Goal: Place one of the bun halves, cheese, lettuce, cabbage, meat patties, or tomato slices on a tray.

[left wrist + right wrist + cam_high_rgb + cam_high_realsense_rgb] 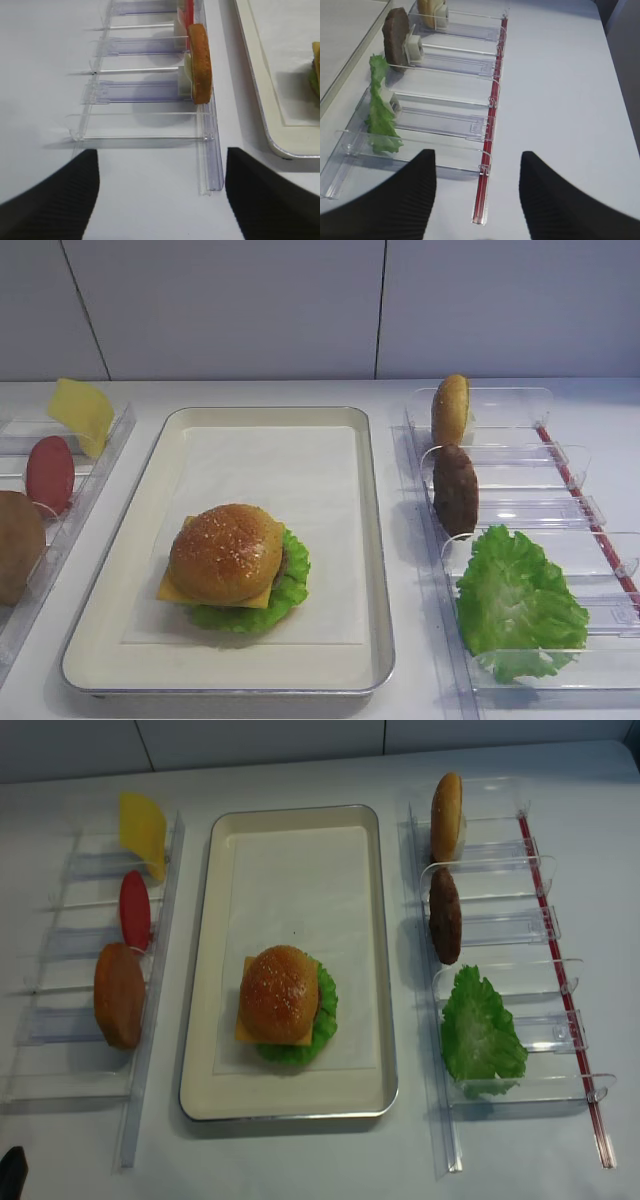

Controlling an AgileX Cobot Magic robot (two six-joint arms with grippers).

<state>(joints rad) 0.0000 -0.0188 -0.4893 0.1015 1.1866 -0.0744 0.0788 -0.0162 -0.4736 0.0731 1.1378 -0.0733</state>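
On the silvery tray (376,570) sits a stack: a domed sesame bun half (226,551) over cheese (168,589) and lettuce (292,592). The right rack holds a bun half (450,408), a meat patty (455,490) and a lettuce leaf (515,605). The left rack holds a cheese slice (80,412), a tomato slice (50,473) and a bun half (200,62). My right gripper (477,153) is open and empty over the near end of the right rack. My left gripper (162,151) is open and empty before the left rack. Cabbage is out of view.
Clear plastic racks flank the tray, the left one (150,1050) and the right one (445,1120) with a red strip (487,165) along its outer edge. Bare white table (570,100) lies to the right of that rack. A pale wall (300,300) stands behind.
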